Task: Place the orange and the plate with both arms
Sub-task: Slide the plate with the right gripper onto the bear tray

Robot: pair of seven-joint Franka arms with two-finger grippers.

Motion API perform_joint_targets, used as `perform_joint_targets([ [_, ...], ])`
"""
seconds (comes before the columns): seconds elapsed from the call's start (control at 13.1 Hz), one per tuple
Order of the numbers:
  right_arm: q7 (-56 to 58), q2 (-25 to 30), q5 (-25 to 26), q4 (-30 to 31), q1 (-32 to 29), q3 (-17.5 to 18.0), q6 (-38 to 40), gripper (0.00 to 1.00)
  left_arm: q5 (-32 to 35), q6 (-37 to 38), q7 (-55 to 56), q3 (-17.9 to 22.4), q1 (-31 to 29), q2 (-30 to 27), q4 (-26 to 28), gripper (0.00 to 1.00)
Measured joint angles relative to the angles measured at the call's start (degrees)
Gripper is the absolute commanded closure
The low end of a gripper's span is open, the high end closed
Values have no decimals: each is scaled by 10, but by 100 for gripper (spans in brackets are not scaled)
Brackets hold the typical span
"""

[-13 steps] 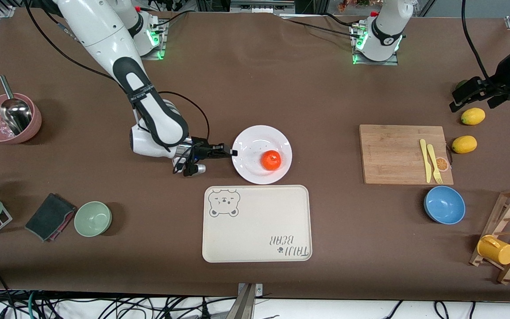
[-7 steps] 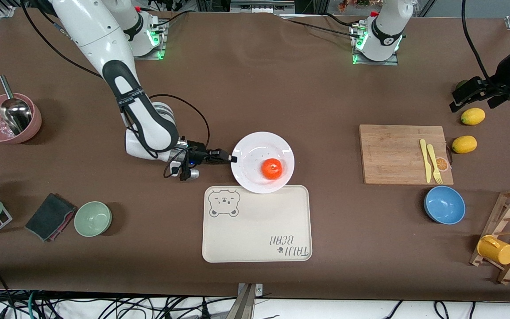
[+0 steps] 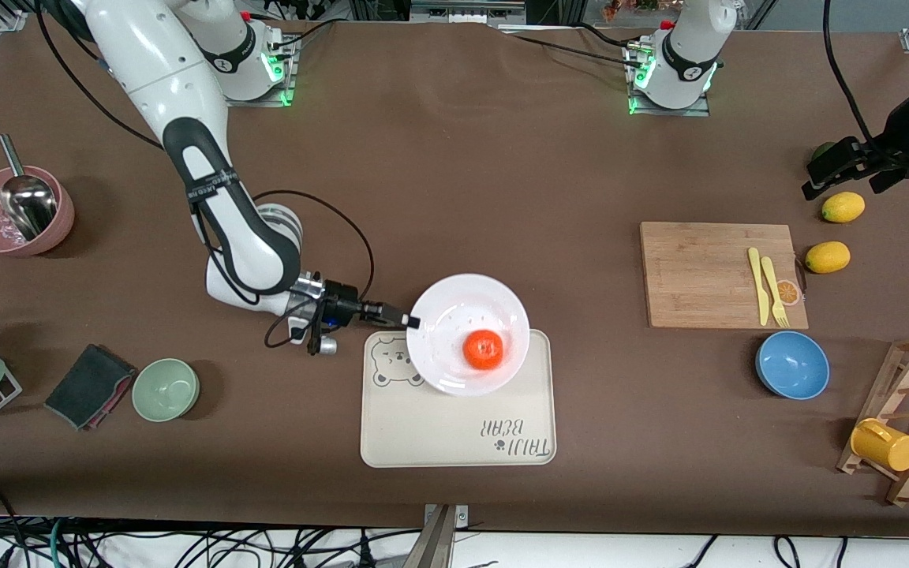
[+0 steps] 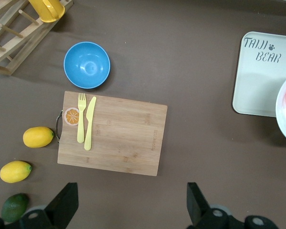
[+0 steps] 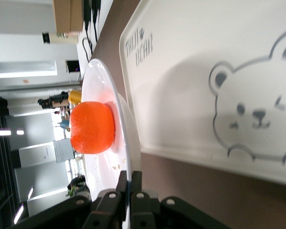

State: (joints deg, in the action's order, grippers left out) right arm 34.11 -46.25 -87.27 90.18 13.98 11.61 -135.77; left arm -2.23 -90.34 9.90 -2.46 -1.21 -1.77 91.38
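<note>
1. Right gripper point(image 3: 409, 322) is pinched tight on the rim of the plate point(image 3: 439, 315), at the edge toward the right arm's end of the table. Right wrist view shows both fingers point(image 5: 133, 183) squeezed on the thin white rim, w/ the plate point(image 5: 121, 138) held up off the tray point(image 5: 214, 71).
2. The plate hangs over the cream bear-print tray point(image 3: 454, 434), covering most of the tray's edge farthest from the front cam and part of the bear face.
3. The orange point(image 3: 484, 349) sits in the plate, a bit off-center toward the front cam side. Wrist cam shows it point(image 5: 92, 127) resting right on the plate surface.
4. Left gripper point(image 3: 845, 163) is up over the table at the left arm's end, near the two lemons point(image 3: 843, 207), waiting. Jaws spread wide, nothing in them; left wrist view shows the fingers point(image 4: 66, 202) well apart.
5. Other stuff: cutting board point(image 3: 719, 272) w/ yellow knife + fork point(image 3: 774, 292), blue bowl point(image 3: 792, 364) nearer the front cam than the board.
</note>
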Motion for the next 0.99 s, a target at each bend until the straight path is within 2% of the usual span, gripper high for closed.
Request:
perform_joint_targets([
  [0.23,-14,-70,0,-88,-2,-6,-13,100,0,0,0,0,0,0,0,0],
  [0.38,-18,-99,0,-123,-3,-17,-13,100,0,0,0,0,0,0,0,0],
  [0.61,-19,-127,0,-152,-4,-29,-14,100,0,0,0,0,0,0,0,0],
  [0.99,-19,-139,0,-161,-1,-31,-16,100,0,0,0,0,0,0,0,0],
])
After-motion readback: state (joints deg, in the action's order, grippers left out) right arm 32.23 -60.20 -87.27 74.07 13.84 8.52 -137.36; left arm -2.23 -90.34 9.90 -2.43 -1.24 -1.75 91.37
